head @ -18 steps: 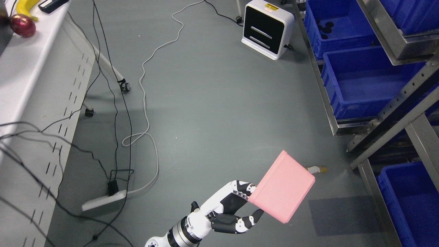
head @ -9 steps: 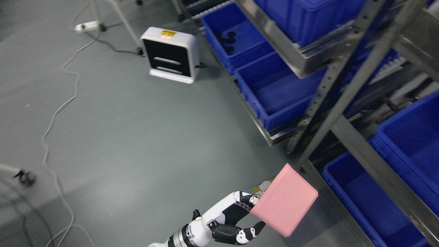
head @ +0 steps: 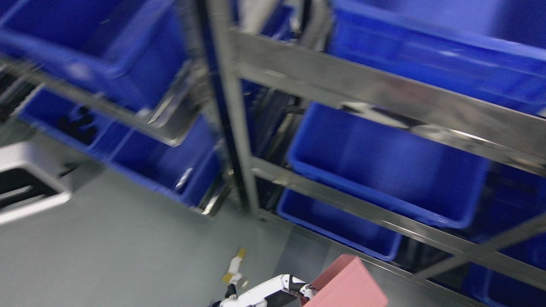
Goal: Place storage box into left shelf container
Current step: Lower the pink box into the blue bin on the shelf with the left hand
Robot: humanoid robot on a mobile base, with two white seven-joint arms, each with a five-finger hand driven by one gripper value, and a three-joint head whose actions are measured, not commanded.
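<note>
The pink storage box (head: 347,285) is at the bottom edge, right of the middle, and is cut off by the frame. My left hand (head: 298,291) is shut on its left side, with the white and black fingers (head: 292,283) showing at the box's edge. The metal shelf (head: 341,91) fills the upper picture, blurred. It holds several blue containers: one at the upper left (head: 128,55), one at the lower left (head: 166,166), a big one in the middle right (head: 384,166) and a low one (head: 337,224) just beyond the box. My right hand is out of view.
A white and black device (head: 30,187) stands on the grey floor at the left edge. A small yellow and white object (head: 234,266) lies on the floor close to my left hand. A shelf upright (head: 232,115) separates the left and right bays.
The whole picture has swung from the open floor onto the shelf: the camera has moved. The pink box stays in my left hand, now lower in the frame.
</note>
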